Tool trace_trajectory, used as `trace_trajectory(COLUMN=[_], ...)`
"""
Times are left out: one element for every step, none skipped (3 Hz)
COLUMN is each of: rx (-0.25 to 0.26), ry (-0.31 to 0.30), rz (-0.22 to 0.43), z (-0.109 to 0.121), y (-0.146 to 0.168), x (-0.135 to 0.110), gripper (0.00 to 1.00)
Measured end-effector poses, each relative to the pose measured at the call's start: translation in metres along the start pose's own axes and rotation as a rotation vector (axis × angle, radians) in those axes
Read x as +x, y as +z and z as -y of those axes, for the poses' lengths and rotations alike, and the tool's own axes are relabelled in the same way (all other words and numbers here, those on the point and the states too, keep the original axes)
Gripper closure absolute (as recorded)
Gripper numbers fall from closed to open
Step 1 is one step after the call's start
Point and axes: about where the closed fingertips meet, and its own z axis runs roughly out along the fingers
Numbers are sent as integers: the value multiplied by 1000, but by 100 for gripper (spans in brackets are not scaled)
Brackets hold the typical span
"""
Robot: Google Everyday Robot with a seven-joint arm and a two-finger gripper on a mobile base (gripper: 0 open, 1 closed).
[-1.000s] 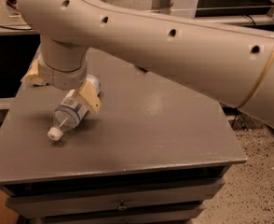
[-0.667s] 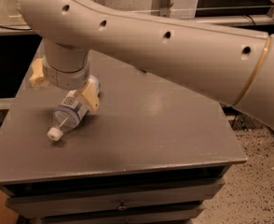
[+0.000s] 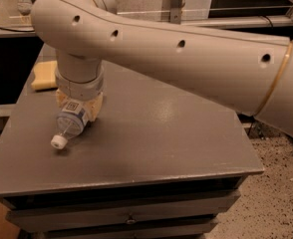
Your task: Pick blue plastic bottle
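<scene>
on the left side of the table (image 3: 186, 133), the blue plastic bottle (image 3: 69, 124) lies on its side under the hand (image 3: 79, 102). this looks like the grab step. i cannot tell if the hand holds it. next: squeeze, then lift.

End effector (image 3: 79, 106) half hidden over bottle (image 3: 68, 126)

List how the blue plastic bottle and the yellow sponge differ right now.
Look: the blue plastic bottle is clear with a white cap; the yellow sponge is opaque yellow.
Shape: the bottle is round and long, the sponge a flat block.
Place: the bottle lies right under the claw, cap toward the front left; the sponge sits apart, further back by the left edge.
Both rest on the grey table's left side.
</scene>
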Motion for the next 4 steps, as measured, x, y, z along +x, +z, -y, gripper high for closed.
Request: trace_trajectory(rx=[1, 36, 120, 129], ry=[21, 79, 148, 149], rz=[-24, -43, -51, -53], z=[-4, 6, 22, 24], y=[-15, -52, -106, -110], x=[2, 0, -2, -2], gripper=[86, 100, 100, 100])
